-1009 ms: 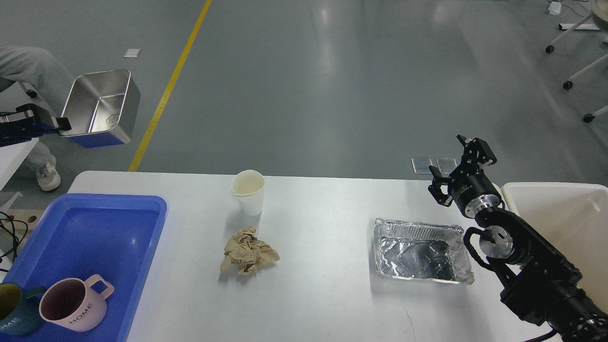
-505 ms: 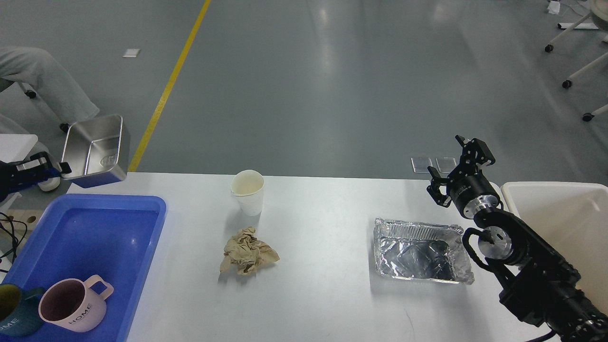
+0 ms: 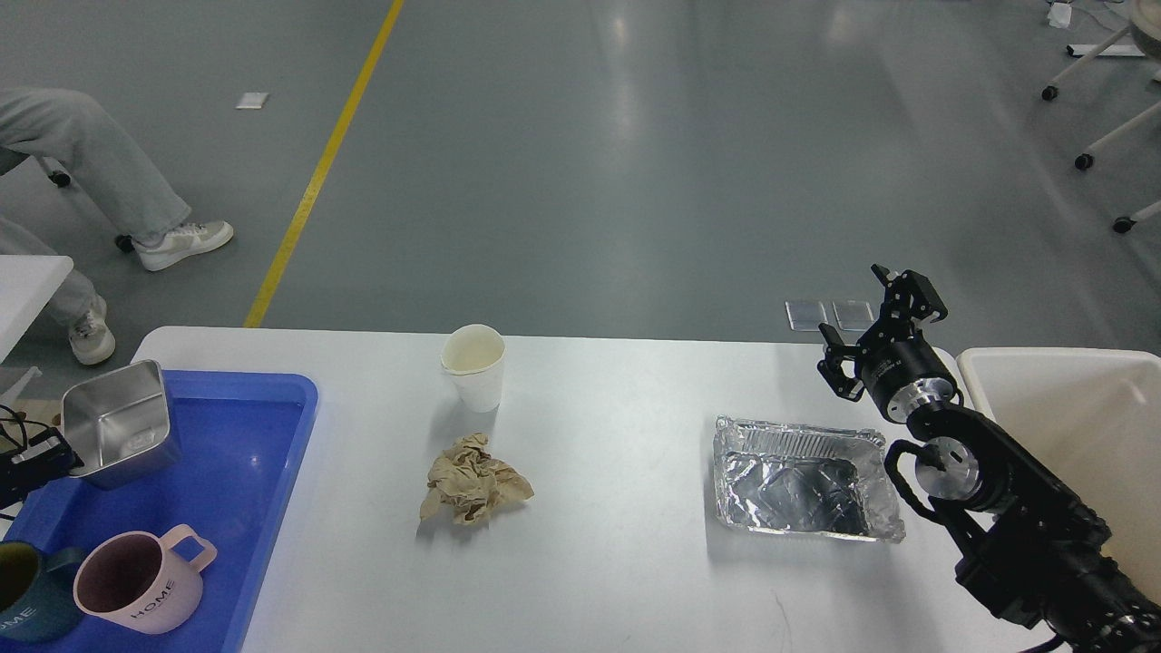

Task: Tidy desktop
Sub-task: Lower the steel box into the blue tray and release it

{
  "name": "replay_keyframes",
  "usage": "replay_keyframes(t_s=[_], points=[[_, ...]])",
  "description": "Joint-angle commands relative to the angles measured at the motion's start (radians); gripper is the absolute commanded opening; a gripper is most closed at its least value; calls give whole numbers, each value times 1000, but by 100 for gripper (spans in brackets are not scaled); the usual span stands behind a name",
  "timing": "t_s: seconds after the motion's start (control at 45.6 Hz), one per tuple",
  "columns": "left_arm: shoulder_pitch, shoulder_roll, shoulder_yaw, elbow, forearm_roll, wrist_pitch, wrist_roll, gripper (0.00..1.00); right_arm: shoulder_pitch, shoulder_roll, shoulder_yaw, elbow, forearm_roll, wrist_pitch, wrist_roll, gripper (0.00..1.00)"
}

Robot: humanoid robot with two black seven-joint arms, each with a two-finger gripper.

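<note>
The white desktop [image 3: 617, 544] carries a white paper cup [image 3: 473, 365], a crumpled brown paper ball [image 3: 472, 481] and an empty foil tray [image 3: 803, 479]. My left gripper [image 3: 56, 451] comes in at the left edge, shut on the rim of a steel box [image 3: 118, 423] held low over the blue tray [image 3: 218, 453]. A pink mug [image 3: 141, 580] and a dark blue mug [image 3: 27, 603] stand in that tray. My right gripper [image 3: 873, 326] hovers open above the desk's far right, past the foil tray, holding nothing.
A cream-white bin [image 3: 1070, 417] stands at the right end of the desk, beside my right arm. A seated person's legs [image 3: 100, 172] are on the floor at far left. A yellow floor line [image 3: 317, 172] runs beyond the desk.
My left gripper has carried the steel box down and toward me, from high beyond the desk's far left corner to just over the blue tray. The right arm has barely moved.
</note>
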Motion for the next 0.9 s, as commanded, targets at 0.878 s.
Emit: replay_keyframes(t_s=[0.878], points=[[-25,-177,-1,148,11,30,1,24,-7,-3,-1,2,0,0,0,100]])
